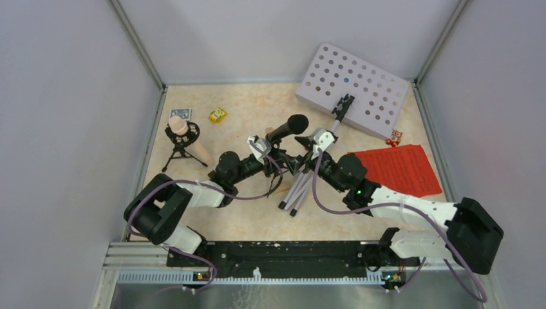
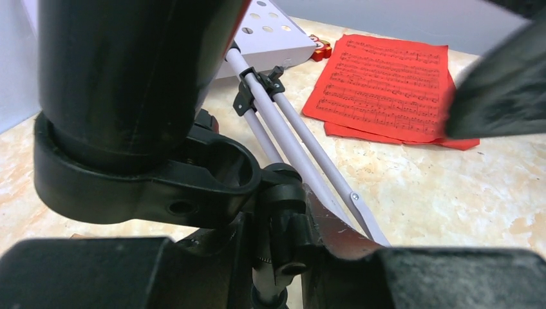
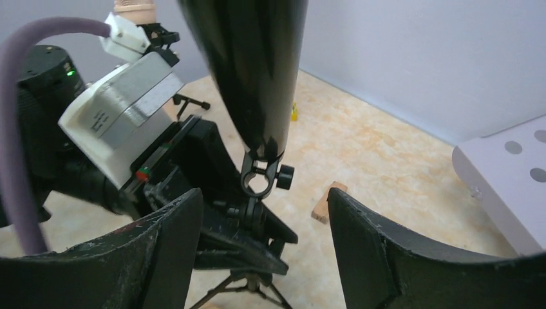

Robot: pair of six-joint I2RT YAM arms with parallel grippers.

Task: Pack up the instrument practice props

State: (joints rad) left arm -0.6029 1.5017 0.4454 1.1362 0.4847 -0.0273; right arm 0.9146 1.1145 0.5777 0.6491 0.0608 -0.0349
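Note:
The black microphone point(image 1: 288, 127) stands tilted in a clip on a small black tripod point(image 3: 248, 288) at the table's middle. My left gripper point(image 1: 278, 156) is shut on the tripod's swivel joint point(image 2: 286, 212) just under the clip. My right gripper point(image 1: 301, 156) is open, its fingers still short of the clip point(image 3: 261, 177). The white perforated music desk point(image 1: 351, 90) lies at the back right, its silver legs point(image 1: 295, 190) folded toward me. Red sheet-music pages point(image 1: 399, 168) lie right. The beige microphone point(image 1: 183, 132) sits on its black tripod at the left.
A yellow toy and a blue card point(image 1: 180, 112) lie at the back left. A red toy is beside the desk. A tan wooden block point(image 3: 327, 203) lies behind the black microphone. Grey walls close three sides.

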